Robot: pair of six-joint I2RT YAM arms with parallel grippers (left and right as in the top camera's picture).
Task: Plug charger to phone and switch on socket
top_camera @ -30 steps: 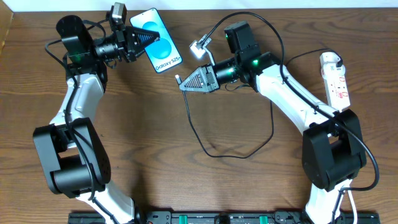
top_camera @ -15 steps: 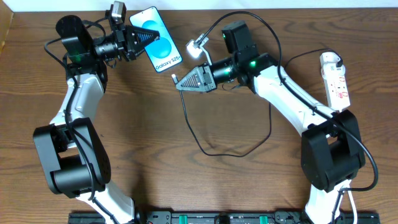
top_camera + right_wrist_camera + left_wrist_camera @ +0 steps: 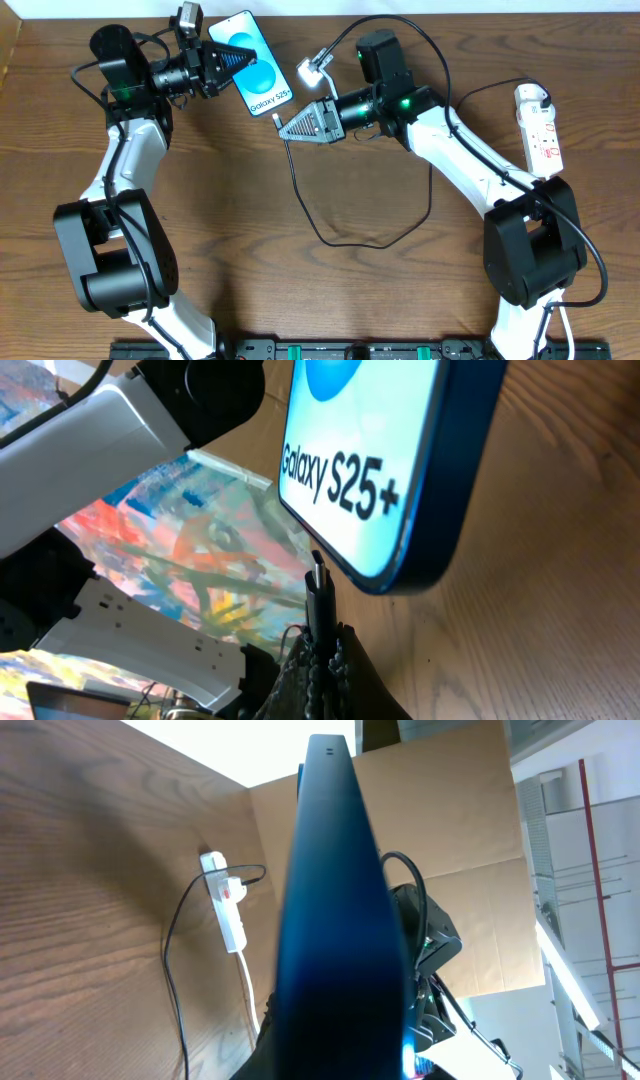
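Observation:
My left gripper (image 3: pixel 228 62) is shut on the phone (image 3: pixel 256 72), holding it tilted above the table at the upper middle; its blue screen reads "Galaxy S25+". The left wrist view shows the phone's dark edge (image 3: pixel 335 920) in the middle. My right gripper (image 3: pixel 285 131) is shut on the charger's plug end (image 3: pixel 277 120). In the right wrist view the plug tip (image 3: pixel 318 582) points up, just short of the phone's bottom edge (image 3: pixel 400 500). The black cable (image 3: pixel 330 235) loops down over the table. The white socket strip (image 3: pixel 538 125) lies at the far right.
The small white wrist camera sits on its bracket above the right gripper. The socket strip and its white cord also show in the left wrist view (image 3: pixel 228 905). Brown cardboard stands beyond the table's far edge.
My right gripper has moved left and slightly up with the plug, bringing its tip close under the phone's lower end. The left arm and phone have stayed still.

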